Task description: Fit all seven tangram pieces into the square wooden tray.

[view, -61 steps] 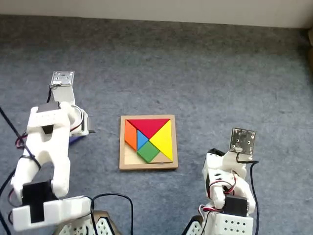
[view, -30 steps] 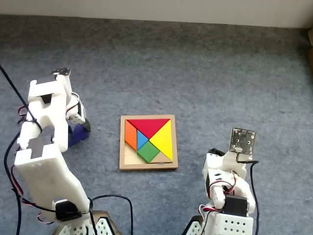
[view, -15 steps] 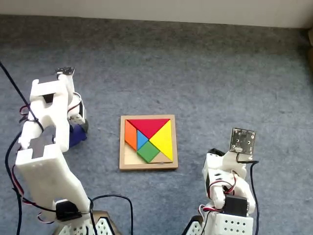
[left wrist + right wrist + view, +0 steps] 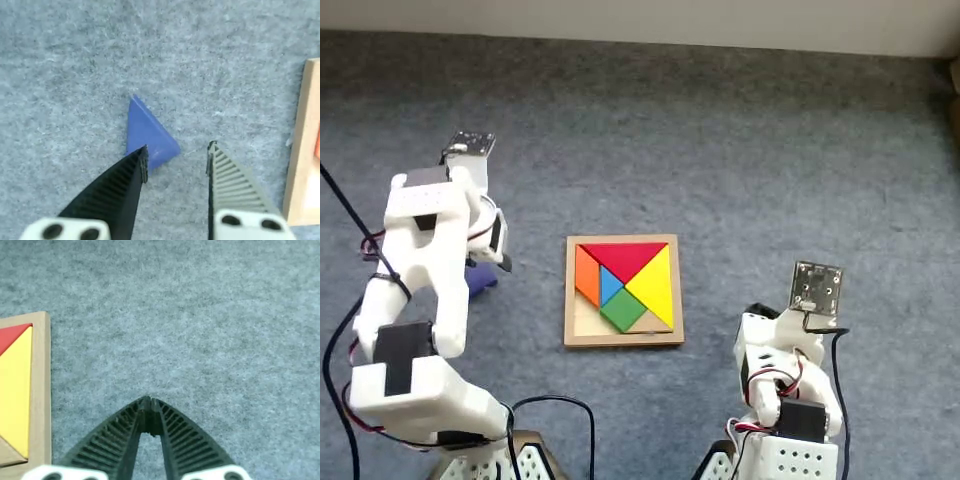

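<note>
Note left claw [image 4: 176,150] spread wide, gripping nothing; blue triangle [image 4: 147,132] flat on carpet [image 4: 75,60], just ahead of its dark finger [image 4: 125,185]. Note wooden tray [image 4: 623,341] off its pale-finger side, part filled. Note right claw [image 4: 151,402] closed, empty, near tray.

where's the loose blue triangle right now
In the high view the loose blue triangle lies on the carpet left of the wooden tray, just ahead of the left gripper's open fingers, by the black one.

Grey carpet [image 4: 770,150] lies underneath everything, a pale strip [image 4: 720,20] along its far edge.
</note>
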You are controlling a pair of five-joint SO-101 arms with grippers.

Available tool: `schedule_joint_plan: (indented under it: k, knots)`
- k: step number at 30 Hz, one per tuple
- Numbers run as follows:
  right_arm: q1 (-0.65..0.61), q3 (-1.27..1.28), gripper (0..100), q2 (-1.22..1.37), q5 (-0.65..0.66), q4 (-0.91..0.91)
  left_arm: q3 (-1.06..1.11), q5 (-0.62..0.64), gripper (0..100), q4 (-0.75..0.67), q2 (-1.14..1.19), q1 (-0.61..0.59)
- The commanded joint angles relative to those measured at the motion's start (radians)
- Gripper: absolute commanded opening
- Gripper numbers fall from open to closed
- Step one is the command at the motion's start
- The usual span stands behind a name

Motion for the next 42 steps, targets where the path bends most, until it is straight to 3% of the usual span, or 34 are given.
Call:
schedule_joint_plan:
  k: [1,7,14,26,30,39,42]
  knots:
    - [0.030,0.110,0.5,0.008,-0.003,-0.013,-0.008,-0.021,23,-0.032,0.010,-0.045]
    - [0.047,0.110,0.5,0.005,-0.003,-0.013,-0.085,-0.149,23,-0.020,0.166,-0.090]
    - [0.047,0.110,0.5,0.005,-0.002,-0.013,-0.298,-0.155,23,0.132,0.349,-0.102]
    - [0.047,0.110,0.5,0.005,-0.002,-0.013,-0.455,-0.153,1,0.212,0.466,-0.094]
    - [0.047,0.110,0.5,0.005,-0.002,-0.013,-0.453,-0.149,1,0.262,0.446,-0.042]
    - [0.047,0.110,0.5,0.005,-0.002,-0.013,-0.315,0.101,1,0.296,0.097,0.214]
    - [0.047,0.110,0.5,0.005,-0.002,-0.013,-0.237,0.195,1,0.238,-0.025,0.312]
